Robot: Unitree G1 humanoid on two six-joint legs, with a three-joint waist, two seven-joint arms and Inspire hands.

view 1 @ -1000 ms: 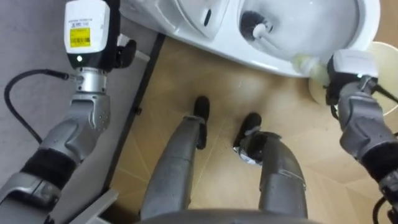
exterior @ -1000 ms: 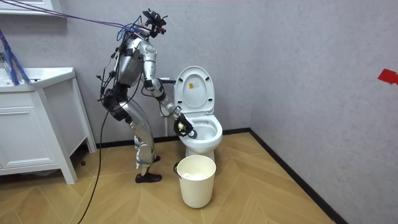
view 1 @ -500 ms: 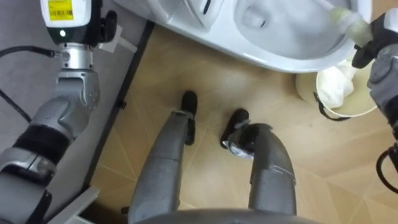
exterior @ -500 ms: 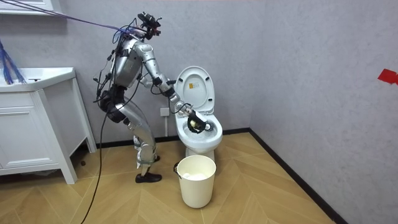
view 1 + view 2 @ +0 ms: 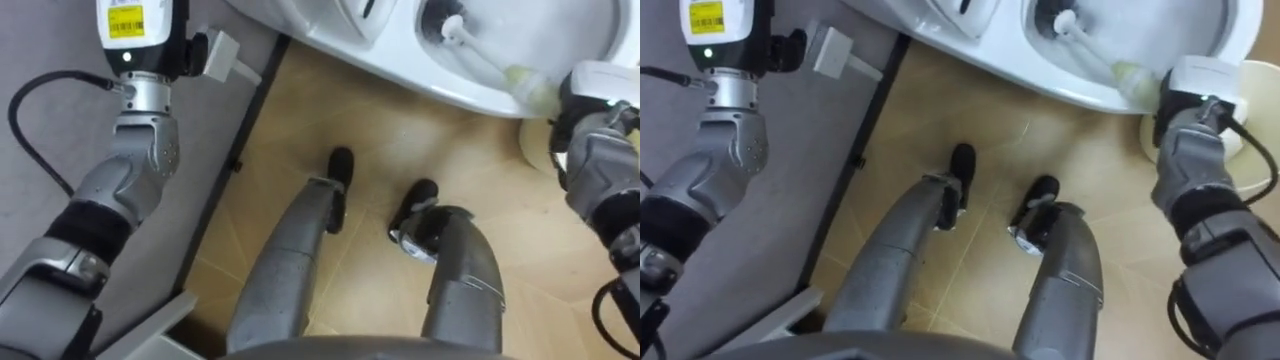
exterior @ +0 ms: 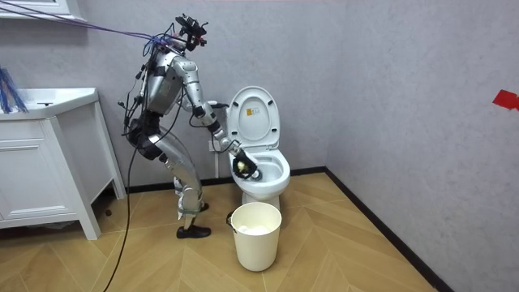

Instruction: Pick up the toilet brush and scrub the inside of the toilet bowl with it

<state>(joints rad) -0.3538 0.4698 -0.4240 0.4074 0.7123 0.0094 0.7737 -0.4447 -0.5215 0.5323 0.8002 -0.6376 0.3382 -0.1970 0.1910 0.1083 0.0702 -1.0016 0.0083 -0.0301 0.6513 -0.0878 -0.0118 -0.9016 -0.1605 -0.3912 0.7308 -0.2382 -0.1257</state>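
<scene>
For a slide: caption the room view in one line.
Robot leans over the toilet, right hand holding a brush in it, a bucket nearby.

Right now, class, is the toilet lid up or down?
Up. The lid stands upright behind the bowl, where the right robot hand holds the brush.

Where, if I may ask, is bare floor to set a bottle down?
The wooden floor is bare between the round white bucket and the grey wall at the room view's right. Crowded: between bucket and white toilet, where the right robot hand holds a white brush.
</scene>
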